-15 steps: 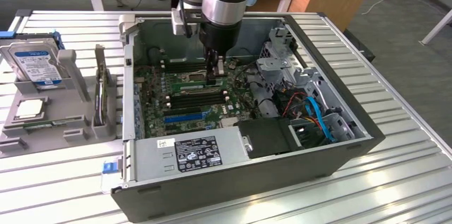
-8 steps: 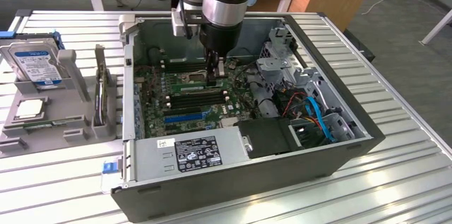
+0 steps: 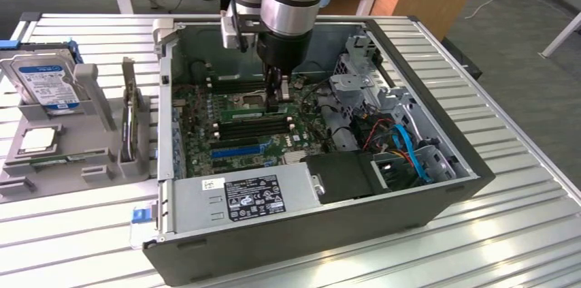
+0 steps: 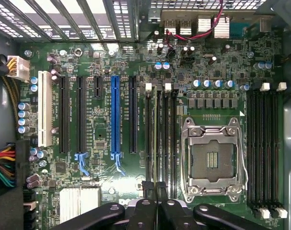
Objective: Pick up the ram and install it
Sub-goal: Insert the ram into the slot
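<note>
Table: a slatted metal surface [image 3: 508, 220] carried everything.
Holder: a grey holder [image 3: 91, 165] sat at the table's left edge, as the exterior view had it.
Hard drive: the hard drive [image 3: 47, 82] stood upright in the holder's far left corner, label facing the camera.
Processor chip: the processor chip [image 3: 37, 139] lay flat by the holder's left edge, nearer than the drive.
Case: the open computer case [image 3: 300, 247] lay on its side at the table's middle, just right of the holder.
Motherboard: the motherboard [image 3: 195, 131] covered the case's floor.
Power supply: the power supply [image 3: 245, 193] ran along the case's near edge.
Ram: the ram [image 3: 254, 107] was held on edge above the memory slots near the motherboard's middle, beside the empty processor socket.
Gripper: the gripper [image 3: 283, 101] reached down into the case at the ram's right end.
Fingers: the fingers [image 4: 146, 186] were drawn narrow, almost together, at the slots' end; they pinched the stick.
Cables: blue cables [image 3: 413, 155] lay by the case's right edge.
</note>
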Robot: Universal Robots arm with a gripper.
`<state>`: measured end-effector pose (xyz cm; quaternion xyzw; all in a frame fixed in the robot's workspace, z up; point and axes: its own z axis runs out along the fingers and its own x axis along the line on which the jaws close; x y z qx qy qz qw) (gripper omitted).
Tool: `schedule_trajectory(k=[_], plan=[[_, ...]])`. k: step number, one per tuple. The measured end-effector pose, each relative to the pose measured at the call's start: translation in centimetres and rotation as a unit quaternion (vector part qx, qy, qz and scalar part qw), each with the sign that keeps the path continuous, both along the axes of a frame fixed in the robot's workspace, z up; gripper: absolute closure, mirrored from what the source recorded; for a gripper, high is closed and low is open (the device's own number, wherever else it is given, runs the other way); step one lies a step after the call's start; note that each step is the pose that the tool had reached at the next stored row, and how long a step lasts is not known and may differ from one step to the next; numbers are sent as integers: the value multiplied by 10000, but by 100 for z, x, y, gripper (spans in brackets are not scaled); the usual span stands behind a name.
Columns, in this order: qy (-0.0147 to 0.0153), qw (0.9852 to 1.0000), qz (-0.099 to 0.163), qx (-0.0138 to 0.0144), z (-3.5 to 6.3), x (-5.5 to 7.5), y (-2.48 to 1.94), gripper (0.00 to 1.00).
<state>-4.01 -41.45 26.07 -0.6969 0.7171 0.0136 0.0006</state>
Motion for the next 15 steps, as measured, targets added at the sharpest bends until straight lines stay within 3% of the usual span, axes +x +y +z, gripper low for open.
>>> schedule_trajectory(k=[15], plan=[[-1, 10000, 0, 1, -172, 0, 0, 88]])
